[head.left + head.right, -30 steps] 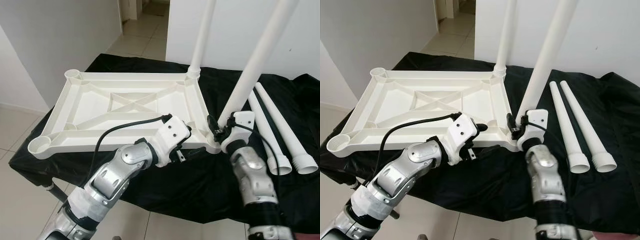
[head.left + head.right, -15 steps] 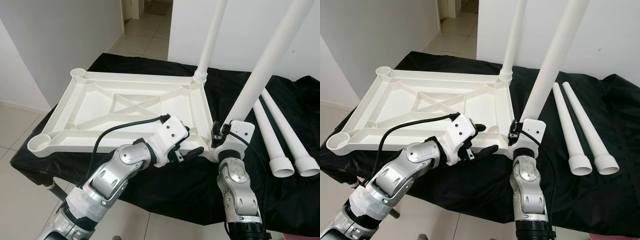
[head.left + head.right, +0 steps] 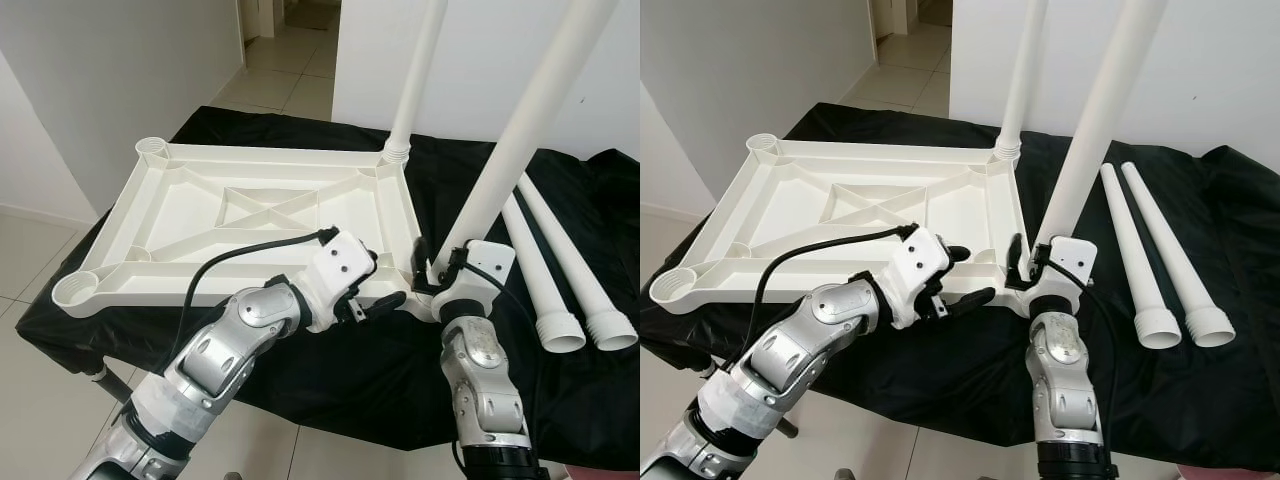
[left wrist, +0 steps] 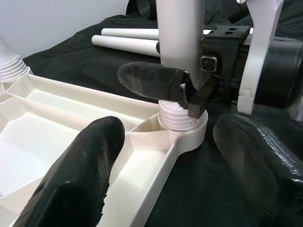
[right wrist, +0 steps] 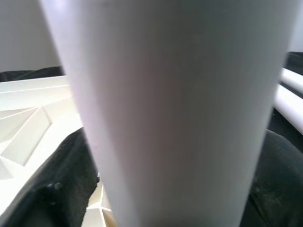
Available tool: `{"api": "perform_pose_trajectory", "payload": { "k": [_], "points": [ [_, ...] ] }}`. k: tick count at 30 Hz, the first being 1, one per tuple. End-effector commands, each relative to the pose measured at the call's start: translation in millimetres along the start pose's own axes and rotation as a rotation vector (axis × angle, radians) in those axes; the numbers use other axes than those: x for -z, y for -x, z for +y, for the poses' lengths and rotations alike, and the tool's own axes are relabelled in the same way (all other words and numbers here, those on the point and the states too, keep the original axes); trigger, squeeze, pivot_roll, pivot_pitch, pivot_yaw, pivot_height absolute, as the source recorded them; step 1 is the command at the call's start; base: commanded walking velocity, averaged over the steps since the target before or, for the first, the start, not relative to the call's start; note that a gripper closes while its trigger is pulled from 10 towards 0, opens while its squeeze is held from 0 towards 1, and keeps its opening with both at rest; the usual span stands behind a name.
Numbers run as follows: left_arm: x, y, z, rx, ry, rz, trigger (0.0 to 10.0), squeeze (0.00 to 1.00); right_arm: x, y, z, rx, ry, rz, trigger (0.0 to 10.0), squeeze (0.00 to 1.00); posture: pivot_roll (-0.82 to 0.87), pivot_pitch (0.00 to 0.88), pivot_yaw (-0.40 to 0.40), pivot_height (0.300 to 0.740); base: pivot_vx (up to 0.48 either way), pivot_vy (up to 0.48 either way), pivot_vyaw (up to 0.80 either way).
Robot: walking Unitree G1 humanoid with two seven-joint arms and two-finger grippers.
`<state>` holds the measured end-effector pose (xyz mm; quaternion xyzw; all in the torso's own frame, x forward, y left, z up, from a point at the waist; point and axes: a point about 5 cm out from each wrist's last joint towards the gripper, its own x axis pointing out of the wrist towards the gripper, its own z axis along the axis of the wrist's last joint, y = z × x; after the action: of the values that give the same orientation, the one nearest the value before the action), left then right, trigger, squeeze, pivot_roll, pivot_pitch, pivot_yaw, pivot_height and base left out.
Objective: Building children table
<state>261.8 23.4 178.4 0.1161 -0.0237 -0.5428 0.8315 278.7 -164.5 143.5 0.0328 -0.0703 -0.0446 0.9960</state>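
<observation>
Tabletop (image 3: 250, 215) lies upside down on the black cloth (image 3: 380, 370). My left gripper (image 3: 385, 300), fingers spread, straddles its near rim. My right gripper (image 3: 432, 280) seems clamped on the leg (image 3: 510, 150), whose top is cut off; it now stands about as steep as before.

White ribbed plastic tabletop (image 3: 250, 215), lying upside down: I count one.
Long white tapered plastic legs standing in its corner sockets (image 3: 420, 70): two.
The same white legs lying loose on my black cloth (image 3: 555, 270): two.
Open round corner sockets (image 3: 75, 291): two.
</observation>
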Motion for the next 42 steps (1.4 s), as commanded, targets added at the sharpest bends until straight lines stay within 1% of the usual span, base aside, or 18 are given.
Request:
{"api": "perform_pose_trajectory", "payload": {
  "k": [1,2,3,4,9,11,12,15,17,20,25,26,27,29,30,31,36,42],
  "points": [
    [0,-0.4,-2.3,0.077,-0.012,0.0,10.0,0.0,4,0.3,-4.0,-0.026,-0.014,-0.001,10.0,1.0,-0.08,0.0,-0.024,0.74,0.0,0.0,0.0],
    [0,-0.7,-2.4,0.076,-0.013,-0.001,10.0,0.0,5,-1.0,-7.3,-0.06,-0.011,-0.002,10.0,0.46,-0.08,0.0,-0.022,0.74,0.0,0.0,0.0],
    [0,-0.7,-2.4,0.076,-0.013,-0.001,10.0,0.0,5,-1.0,-7.3,-0.06,-0.011,-0.002,10.0,0.46,-0.08,0.0,-0.022,0.74,0.0,0.0,0.0],
    [-1,-1.1,-2.4,0.075,-0.014,-0.001,10.0,0.0,6,-3.3,-10.9,-0.119,-0.011,-0.001,10.0,0.0,-0.08,0.0,-0.019,0.74,0.0,0.0,0.0],
    [-1,-1.5,-2.2,0.076,-0.015,-0.001,10.0,0.0,7,-6.6,-13.4,-0.19,-0.01,0.007,10.0,0.0,-0.08,0.0,-0.016,0.74,0.0,0.0,0.0],
    [-1,-2.0,-2.3,0.079,-0.016,-0.003,10.0,0.0,6,-10.3,-16.0,-0.299,0.0,0.011,10.0,0.0,-0.09,0.0,-0.008,0.74,0.0,0.0,0.0],
    [-1,-2.0,-2.3,0.079,-0.016,-0.003,10.0,0.0,6,-10.3,-16.0,-0.299,0.0,0.011,10.0,0.0,-0.09,0.0,-0.008,0.74,0.0,0.0,0.0],
    [-1,-2.9,-3.3,0.088,-0.015,-0.002,10.0,0.0,7,-14.8,-17.5,-0.435,0.024,0.026,10.0,0.0,-0.09,0.0,0.0,0.74,0.0,0.0,0.0],
    [-1,-3.2,-4.3,0.094,-0.015,0.0,10.0,0.0,8,-16.6,-16.3,-0.485,0.027,0.029,10.0,0.0,-0.09,0.0,0.001,0.74,0.0,0.0,0.0],
    [2,-3.0,-6.7,0.117,-0.017,0.014,10.0,0.0,8,-21.1,-16.9,-0.548,0.068,0.029,10.0,0.0,-0.09,0.0,0.005,0.74,0.0,0.0,0.0],
    [4,-3.1,-7.0,0.12,-0.016,0.021,10.0,0.0,9,-25.1,-19.1,-0.578,0.099,0.032,10.0,0.0,-0.09,0.0,0.007,0.74,0.0,0.0,0.0],
    [8,-3.2,-6.4,0.108,-0.016,0.019,10.0,0.0,11,-29.0,-21.7,-0.603,0.109,0.042,4.5,0.0,-0.09,0.0,0.006,0.74,0.0,0.0,0.0],
    [8,-3.2,-6.4,0.108,-0.016,0.019,10.0,0.0,11,-29.0,-21.7,-0.603,0.109,0.042,4.5,0.0,-0.09,0.0,0.006,0.74,0.0,0.0,0.0],
    [10,-3.1,-6.0,0.099,-0.012,0.015,10.0,0.0,12,-31.6,-23.9,-0.624,0.118,0.05,1.5,0.0,-0.08,0.0,0.004,0.74,0.0,0.0,0.0],
    [10,-3.1,-6.0,0.099,-0.012,0.015,10.0,0.0,12,-31.6,-23.9,-0.624,0.118,0.05,1.5,0.0,-0.08,0.0,0.004,0.74,0.0,0.0,0.0],
    [10,-2.9,-5.9,0.092,-0.013,0.003,10.0,0.0,13,-32.3,-25.6,-0.631,0.124,0.056,0.0,0.0,-0.08,0.0,0.003,0.74,0.0,0.0,0.0],
    [11,-2.7,-6.0,0.084,-0.009,-0.015,10.0,0.0,14,-32.9,-27.9,-0.641,0.127,0.062,0.0,0.0,-0.08,0.0,0.003,0.74,0.0,0.0,0.0],
    [21,-2.9,-11.1,0.07,0.025,-0.014,10.0,0.0,20,-30.4,-30.7,-0.65,0.104,0.075,0.0,0.0,-0.08,0.0,0.004,0.74,0.0,0.0,0.0]
  ]
}}
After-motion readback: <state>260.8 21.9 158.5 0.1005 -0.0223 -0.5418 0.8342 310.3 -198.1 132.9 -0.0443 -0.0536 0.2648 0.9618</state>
